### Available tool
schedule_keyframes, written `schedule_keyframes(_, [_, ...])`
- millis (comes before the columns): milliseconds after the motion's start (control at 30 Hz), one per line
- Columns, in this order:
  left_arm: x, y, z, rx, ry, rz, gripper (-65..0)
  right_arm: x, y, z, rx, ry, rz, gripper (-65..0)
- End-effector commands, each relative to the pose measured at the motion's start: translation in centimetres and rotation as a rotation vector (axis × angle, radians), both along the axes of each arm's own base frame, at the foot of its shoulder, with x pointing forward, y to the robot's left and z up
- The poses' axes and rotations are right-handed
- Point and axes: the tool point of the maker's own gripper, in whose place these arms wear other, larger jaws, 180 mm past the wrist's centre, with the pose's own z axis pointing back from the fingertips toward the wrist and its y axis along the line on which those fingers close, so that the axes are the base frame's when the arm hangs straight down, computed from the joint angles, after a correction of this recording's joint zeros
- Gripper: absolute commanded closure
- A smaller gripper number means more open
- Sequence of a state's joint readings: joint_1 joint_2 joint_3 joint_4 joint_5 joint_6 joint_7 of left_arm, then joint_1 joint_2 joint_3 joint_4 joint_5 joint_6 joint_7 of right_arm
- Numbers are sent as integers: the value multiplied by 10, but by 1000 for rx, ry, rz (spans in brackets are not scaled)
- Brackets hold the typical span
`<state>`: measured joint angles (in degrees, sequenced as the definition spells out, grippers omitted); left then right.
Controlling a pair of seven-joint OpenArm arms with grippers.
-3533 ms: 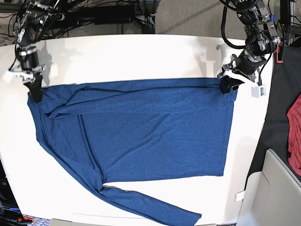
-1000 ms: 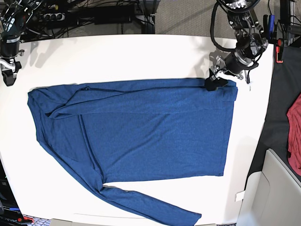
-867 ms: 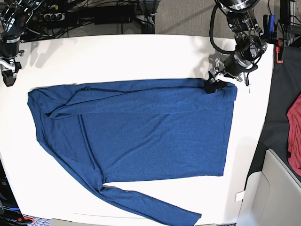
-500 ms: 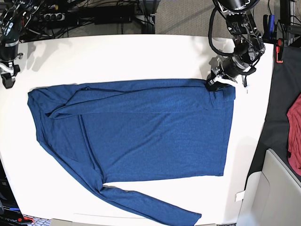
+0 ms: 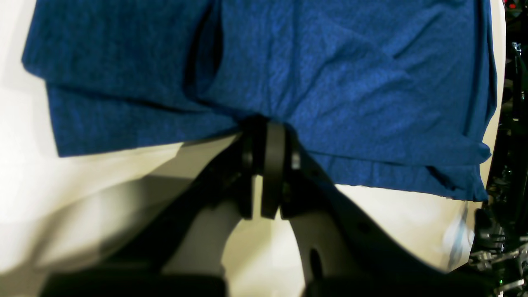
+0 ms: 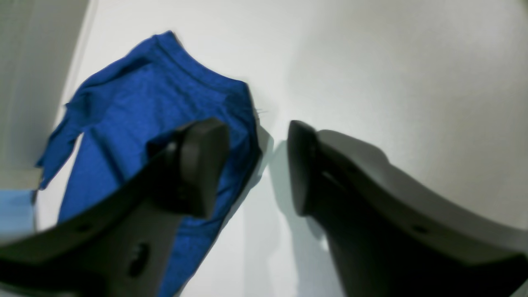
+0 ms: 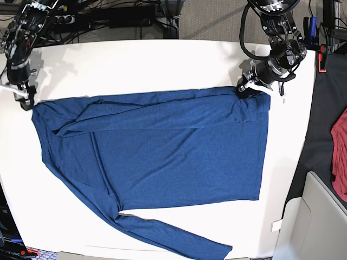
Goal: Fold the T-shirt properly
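The blue long-sleeved T-shirt (image 7: 162,151) lies spread flat on the white table (image 7: 135,65), with one sleeve folded across the chest and the other trailing to the front edge. My left gripper (image 7: 242,90) is at the shirt's far right corner. In the left wrist view it (image 5: 266,136) is shut on a bunched fold of the shirt's edge (image 5: 330,74). My right gripper (image 7: 25,103) is at the shirt's far left corner. In the right wrist view it (image 6: 253,165) is open, one finger (image 6: 198,165) over the shirt corner (image 6: 136,107).
A red cloth (image 7: 340,151) hangs on dark fabric past the table's right edge. A grey box (image 7: 317,216) stands at the front right. Cables and a power strip (image 7: 124,13) lie behind the table.
My left gripper shifted left along the shirt's top edge, closed on it and pulled it slightly back. My right gripper came down from the table's far left towards the shirt's left corner.
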<state>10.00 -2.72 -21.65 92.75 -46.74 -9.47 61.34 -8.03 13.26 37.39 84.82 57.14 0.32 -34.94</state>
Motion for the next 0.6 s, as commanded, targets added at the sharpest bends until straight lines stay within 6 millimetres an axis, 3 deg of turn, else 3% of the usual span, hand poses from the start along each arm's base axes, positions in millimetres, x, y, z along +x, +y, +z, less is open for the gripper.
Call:
schedule_keyframes(0, [-3, 3, -2, 23, 25, -12, 0, 13, -4, 17, -28, -45, 7, -311])
schedule_keyframes(300, [-4, 3, -2, 22, 27, -12, 0, 40, 15, -5, 46, -4, 45, -273])
schedule_keyframes(400, [-3, 3, -2, 22, 25, -12, 0, 42, 17, -16, 80, 17, 41, -250])
schedule_keyframes(567, [-3, 3, -2, 22, 25, -12, 0, 45, 16, -16, 83, 16, 39, -186])
